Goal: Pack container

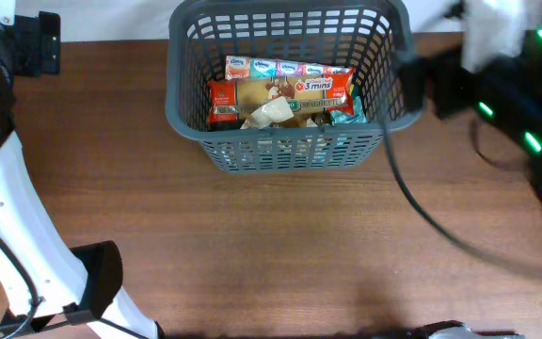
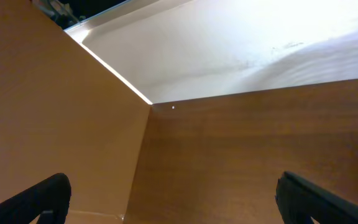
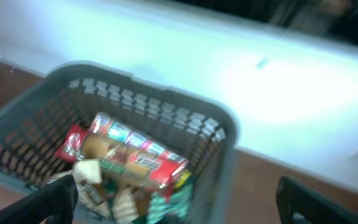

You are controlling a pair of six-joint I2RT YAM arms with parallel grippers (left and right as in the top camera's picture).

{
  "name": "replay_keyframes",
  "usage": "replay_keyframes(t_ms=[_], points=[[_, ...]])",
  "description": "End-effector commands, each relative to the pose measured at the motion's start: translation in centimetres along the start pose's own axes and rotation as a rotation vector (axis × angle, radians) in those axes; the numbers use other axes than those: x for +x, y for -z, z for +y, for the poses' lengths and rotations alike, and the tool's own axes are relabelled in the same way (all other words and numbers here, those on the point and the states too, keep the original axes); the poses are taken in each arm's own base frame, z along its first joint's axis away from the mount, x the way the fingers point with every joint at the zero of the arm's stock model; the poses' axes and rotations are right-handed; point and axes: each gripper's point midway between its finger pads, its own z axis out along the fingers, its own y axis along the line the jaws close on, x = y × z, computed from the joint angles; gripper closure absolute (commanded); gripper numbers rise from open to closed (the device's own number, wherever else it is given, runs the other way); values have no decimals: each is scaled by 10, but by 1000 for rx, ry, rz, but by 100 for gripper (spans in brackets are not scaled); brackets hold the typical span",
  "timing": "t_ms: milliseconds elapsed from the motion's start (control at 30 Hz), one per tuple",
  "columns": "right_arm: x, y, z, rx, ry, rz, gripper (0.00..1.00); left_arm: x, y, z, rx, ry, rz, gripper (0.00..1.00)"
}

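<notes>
- Your shopping basket [image 1: 290, 151] sits upright at 12 o'clock on the desk [image 1: 252, 245].
- Inside you have a red "3 mins" packet [image 1: 290, 91], with a tissue pack [image 1: 273, 67] at its 12 o'clock.
- Left gripper [image 2: 173, 205]: fingers wide apart, over the desk.
- Right gripper [image 3: 179, 208]: fingers wide apart, facing the basket, view blurred.

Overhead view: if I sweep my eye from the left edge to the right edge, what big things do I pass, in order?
White left arm → grey basket with food packets inside → dark, blurred right arm with green lights.
</notes>
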Motion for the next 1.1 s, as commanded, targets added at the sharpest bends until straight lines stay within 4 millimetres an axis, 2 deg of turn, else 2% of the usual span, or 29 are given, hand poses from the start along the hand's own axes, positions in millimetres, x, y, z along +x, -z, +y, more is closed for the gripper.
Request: replay_keyframes(t_ms=[0,100,133,200,300,400,467,567,600,633,667,700,767,833,1067], points=[[-2,42,-8,90,64,-92,1,1,3,3,-11,17,-1,1],[1,74,-22,207,61,-199,1,1,3,3,-11,17,-1,1],[8,89,-30,274,57,-259,1,1,3,3,-11,17,-1,1],[22,99,-38,342,52,-320,1,1,3,3,-11,17,-1,1],[54,101,-44,408,48,-371,1,1,3,3,-11,17,-1,1],[102,91,-41,432,45,-369,1,1,3,3,-10,16,2,1],[139,77,-37,429,42,-349,1,1,3,3,-10,16,2,1],[211,48,-28,410,33,-265,1,1,3,3,-10,16,2,1],[223,43,-26,407,31,-247,1,1,3,3,-10,16,2,1],[249,33,-23,399,27,-212,1,1,3,3,-10,16,2,1],[261,28,-21,395,25,-197,1,1,3,3,-10,16,2,1],[284,20,-18,388,22,-170,1,1,3,3,-10,16,2,1],[305,15,-17,396,19,-156,1,1,3,3,-10,16,2,1],[316,14,-17,408,17,-162,1,1,3,3,-10,16,2,1],[326,13,-16,420,20,-195,1,1,3,3,-10,16,2,1]])
